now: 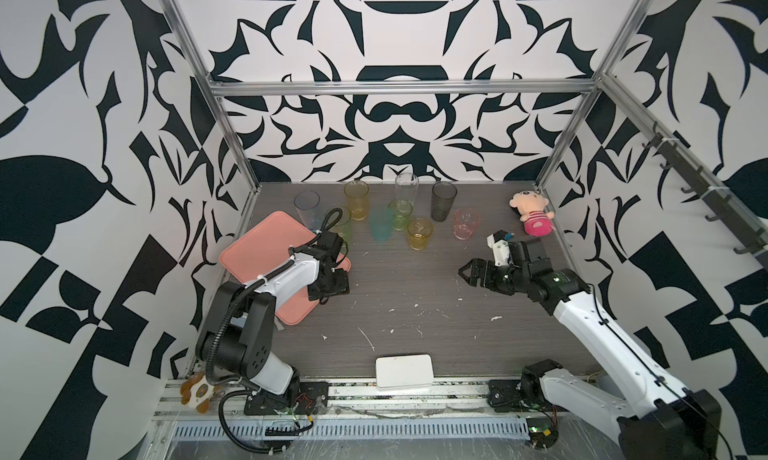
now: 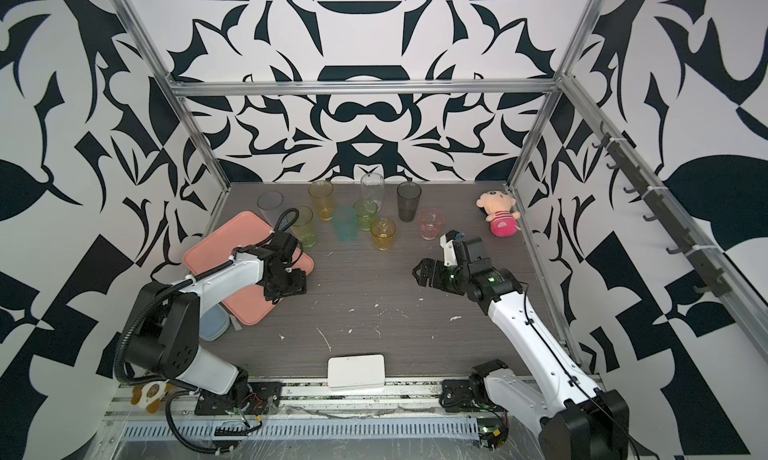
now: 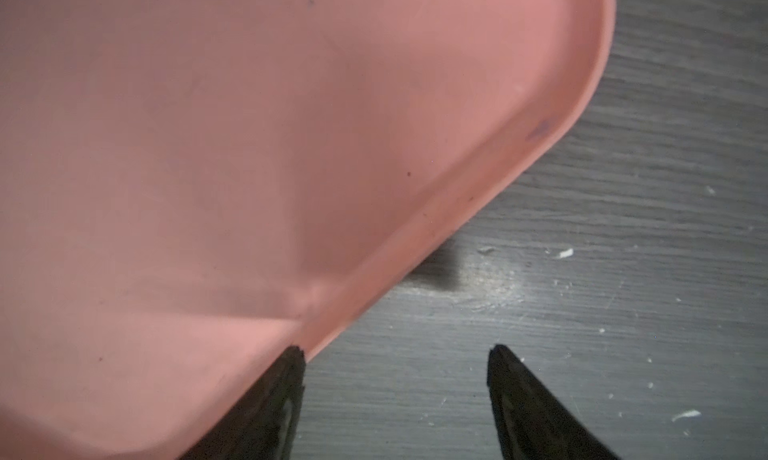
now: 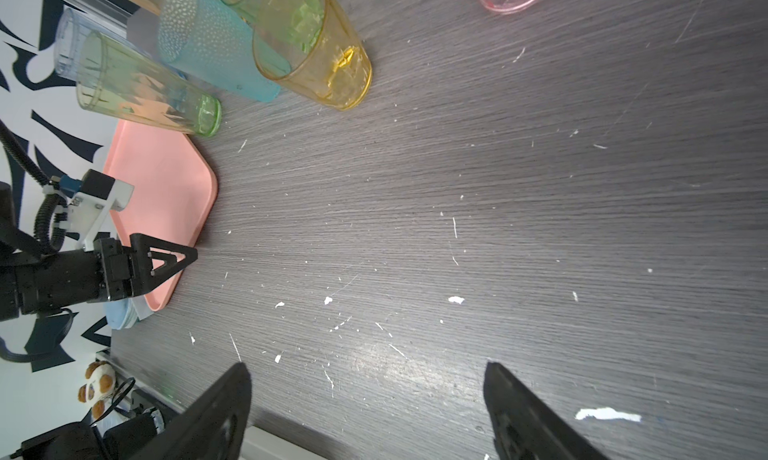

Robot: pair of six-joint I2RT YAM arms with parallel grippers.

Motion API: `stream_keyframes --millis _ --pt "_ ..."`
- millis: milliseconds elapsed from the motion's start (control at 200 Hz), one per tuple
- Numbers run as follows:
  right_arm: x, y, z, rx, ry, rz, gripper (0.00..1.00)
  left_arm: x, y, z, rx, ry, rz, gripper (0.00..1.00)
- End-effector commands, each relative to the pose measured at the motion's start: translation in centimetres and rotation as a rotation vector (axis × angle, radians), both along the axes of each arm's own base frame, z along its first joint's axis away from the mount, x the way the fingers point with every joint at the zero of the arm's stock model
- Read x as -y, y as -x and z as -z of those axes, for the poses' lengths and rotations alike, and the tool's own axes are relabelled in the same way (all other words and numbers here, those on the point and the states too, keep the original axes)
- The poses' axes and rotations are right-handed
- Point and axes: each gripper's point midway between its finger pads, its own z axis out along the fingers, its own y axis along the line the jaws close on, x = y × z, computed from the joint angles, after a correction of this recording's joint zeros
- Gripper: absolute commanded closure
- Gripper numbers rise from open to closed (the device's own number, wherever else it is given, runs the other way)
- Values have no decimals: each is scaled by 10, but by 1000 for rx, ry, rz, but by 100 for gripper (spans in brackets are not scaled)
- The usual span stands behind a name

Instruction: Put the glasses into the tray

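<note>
A flat salmon-pink tray (image 1: 249, 250) with rounded corners and a low rim lies angled at the left in both top views. Nine translucent glasses (image 2: 344, 225) stand upright behind and right of it, all clear of it. The tall ones are blue-grey (image 1: 306, 208), amber-yellow, clear (image 1: 406, 189), smoky grey (image 1: 443, 202), pale green (image 1: 347, 230) and teal (image 1: 380, 226); the short ones are green (image 1: 400, 216), amber (image 1: 419, 234) and pink (image 1: 466, 224).
</note>
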Motion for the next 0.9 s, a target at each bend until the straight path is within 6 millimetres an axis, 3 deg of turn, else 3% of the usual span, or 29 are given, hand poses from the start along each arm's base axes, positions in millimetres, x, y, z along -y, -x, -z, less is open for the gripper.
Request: stream_keyframes --millis 0,340,445,895 --pt "0 -6 -15 44 11 11 11 -7 10 6 -51 -52 3 27" --pt "-1 -2 -7 26 21 12 13 -7 6 -7 -1 -64 2 22" --pt "-3 -2 -9 28 14 9 15 -18 5 -10 20 -121 -19 19" --pt "-7 -1 -15 40 2 5 17 -9 11 17 -60 -90 -15 30"
